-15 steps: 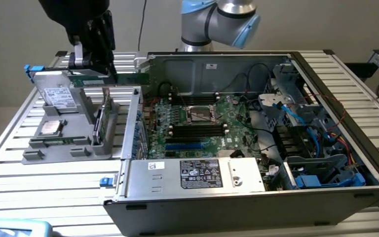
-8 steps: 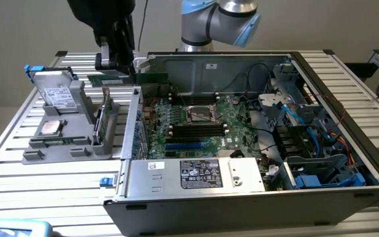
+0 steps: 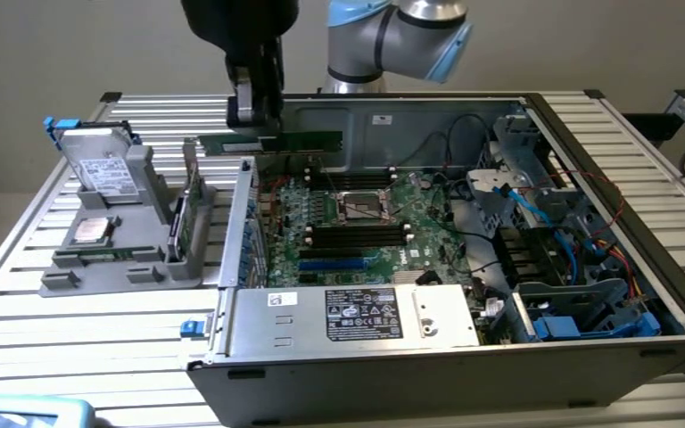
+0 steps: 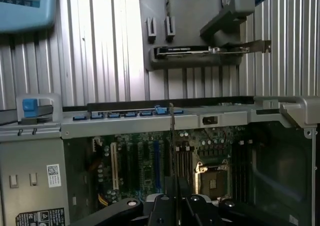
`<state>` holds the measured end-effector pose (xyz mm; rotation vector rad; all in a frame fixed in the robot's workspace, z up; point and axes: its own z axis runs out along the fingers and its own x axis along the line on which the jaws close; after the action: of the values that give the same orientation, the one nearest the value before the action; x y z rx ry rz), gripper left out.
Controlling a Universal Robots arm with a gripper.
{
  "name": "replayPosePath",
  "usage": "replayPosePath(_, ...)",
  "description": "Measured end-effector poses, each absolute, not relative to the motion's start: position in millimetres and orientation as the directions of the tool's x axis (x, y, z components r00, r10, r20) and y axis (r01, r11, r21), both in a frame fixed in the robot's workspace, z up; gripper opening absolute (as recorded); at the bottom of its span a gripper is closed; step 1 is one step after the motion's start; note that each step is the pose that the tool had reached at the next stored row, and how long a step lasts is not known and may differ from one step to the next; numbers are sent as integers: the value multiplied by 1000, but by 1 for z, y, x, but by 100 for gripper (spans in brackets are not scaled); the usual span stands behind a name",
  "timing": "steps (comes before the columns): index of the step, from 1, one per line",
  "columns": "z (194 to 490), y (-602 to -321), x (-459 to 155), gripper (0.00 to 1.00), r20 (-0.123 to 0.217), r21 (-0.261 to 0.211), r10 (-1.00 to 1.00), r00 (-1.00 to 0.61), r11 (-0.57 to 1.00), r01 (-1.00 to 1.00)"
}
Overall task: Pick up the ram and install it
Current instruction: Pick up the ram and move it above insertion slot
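Open computer case [image 3: 438, 357] at centre-right of the exterior view, motherboard [image 3: 367, 223] exposed inside. Grey parts holder [image 3: 128, 259] at centre left. Gripper [image 3: 256, 125] at upper centre-left, jaws narrowed and clamped on the ram [image 3: 307, 141], which is held level over the case's upper-left corner.

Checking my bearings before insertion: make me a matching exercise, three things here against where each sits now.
1. ram
2. silver drive
3. processor socket

A. on the grey holder beside the case
B. middle of the motherboard
C. in the gripper, above the case

Pairs: 1-C, 2-A, 3-B
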<state>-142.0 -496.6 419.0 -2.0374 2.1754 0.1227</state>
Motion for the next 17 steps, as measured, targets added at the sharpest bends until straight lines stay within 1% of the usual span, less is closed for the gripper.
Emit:
replayPosePath(5,418,-497,-119,15,-176,-48,-983,-60,70,-996)
replayPosePath(17,397,-495,-65,15,-176,-48,-983,-60,70,-996)
